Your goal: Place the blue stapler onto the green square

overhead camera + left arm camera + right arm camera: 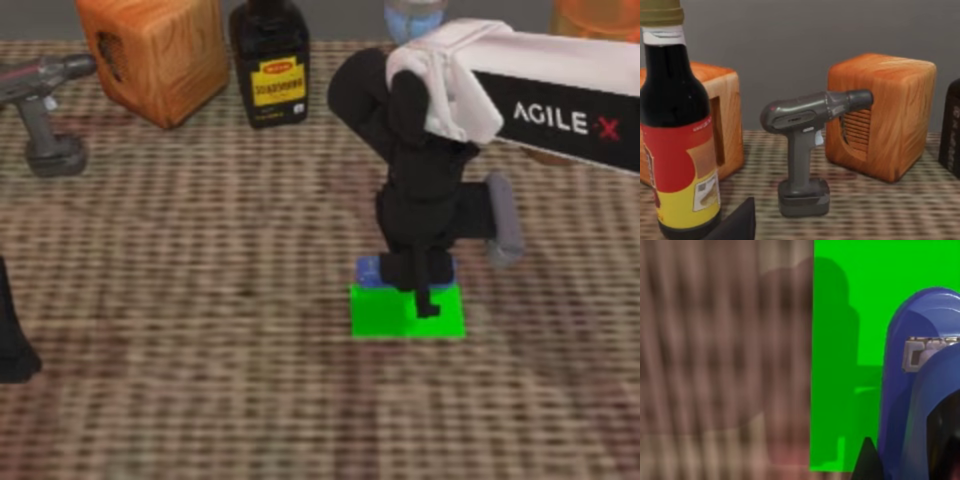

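The blue stapler (369, 271) lies crosswise under my right gripper (418, 285), and only its two blue ends show past the black fingers. My right gripper is shut on it over the far edge of the green square (385, 318). In the right wrist view the blue stapler (920, 340) fills one side, with a black fingertip (867, 460) against its flank and the green square (880, 280) beneath it. A shadow falls on the green. My left arm (12, 345) is parked at the table's left edge, with one fingertip (742, 220) showing.
A grey drill (40, 110) (805, 150), a wooden box (155, 55) (885, 115) and a dark sauce bottle (268, 60) stand along the back left. Another dark bottle (675, 125) stands close to the left wrist camera. A bluish object (415, 15) and an orange one (595, 15) sit at the back right.
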You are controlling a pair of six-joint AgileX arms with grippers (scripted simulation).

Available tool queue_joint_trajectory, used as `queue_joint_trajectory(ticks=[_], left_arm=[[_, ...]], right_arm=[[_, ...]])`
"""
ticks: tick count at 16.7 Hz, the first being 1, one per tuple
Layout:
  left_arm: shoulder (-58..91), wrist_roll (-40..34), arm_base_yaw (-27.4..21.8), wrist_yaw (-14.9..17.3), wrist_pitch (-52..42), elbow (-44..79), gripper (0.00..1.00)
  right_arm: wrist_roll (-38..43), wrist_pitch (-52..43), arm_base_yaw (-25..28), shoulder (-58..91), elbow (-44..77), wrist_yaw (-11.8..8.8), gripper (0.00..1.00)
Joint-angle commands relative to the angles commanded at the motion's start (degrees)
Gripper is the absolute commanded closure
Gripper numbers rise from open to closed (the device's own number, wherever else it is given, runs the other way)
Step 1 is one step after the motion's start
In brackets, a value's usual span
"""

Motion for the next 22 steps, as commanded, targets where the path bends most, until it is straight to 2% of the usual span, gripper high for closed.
queue_joint_trajectory(ticks=[4,8,21,22], left_arm=[[0.0,0.0,0.0,0.0,0.0,0.0,0.0],[0.0,0.0,0.0,0.0,0.0,0.0,0.0],[0.0,0.0,0.0,0.0,0.0,0.0,0.0],[0.0,0.0,0.0,0.0,0.0,0.0,0.0]], right_arm=[[-0.1,7.53,0.28,1.97,-5.69,0.01,1.0],[-0.1,7.94,0.31,2.09,-6.04,0.02,1.0],[-0.1,7.94,0.31,2.09,-6.04,0.02,0.02],[-0.1,7.94,0.31,2.09,-6.04,0.02,0.0]])
